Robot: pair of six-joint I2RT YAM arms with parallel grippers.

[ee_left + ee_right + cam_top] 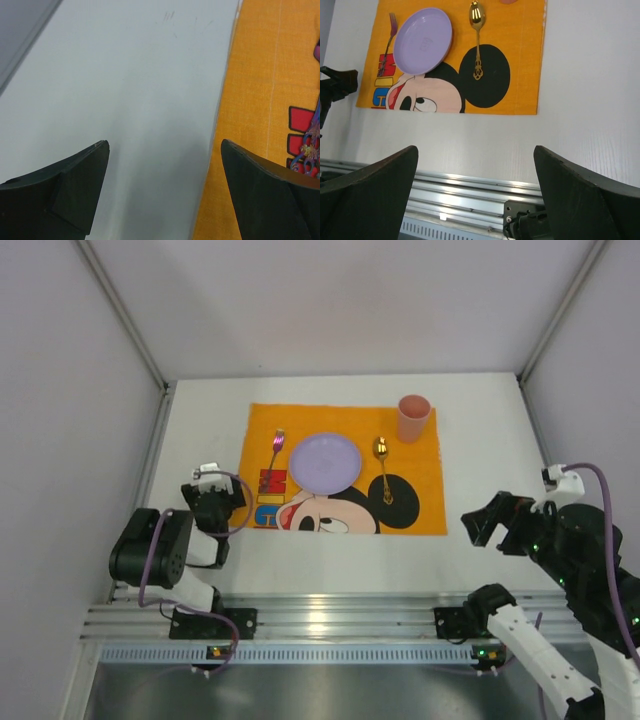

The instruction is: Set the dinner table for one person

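Observation:
The white dinner table (480,420) carries an orange Mickey Mouse placemat (415,510). On the mat lie a purple fork (275,448) at the left, a lilac plate (325,462) in the middle, a gold spoon (384,470) to its right and a pink cup (413,418) at the far right corner. My left gripper (218,488) hovers open just left of the mat, its jaws spanning the mat's edge (220,150). Off to the right of the mat, my right gripper (482,523) is open and holds nothing. Plate (422,40), spoon (477,40) and fork (387,45) show in the right wrist view.
Grey enclosure walls with metal posts (120,310) stand on three sides. An aluminium rail (340,615) carrying the arm bases runs along the table's near edge and shows in the right wrist view (470,185).

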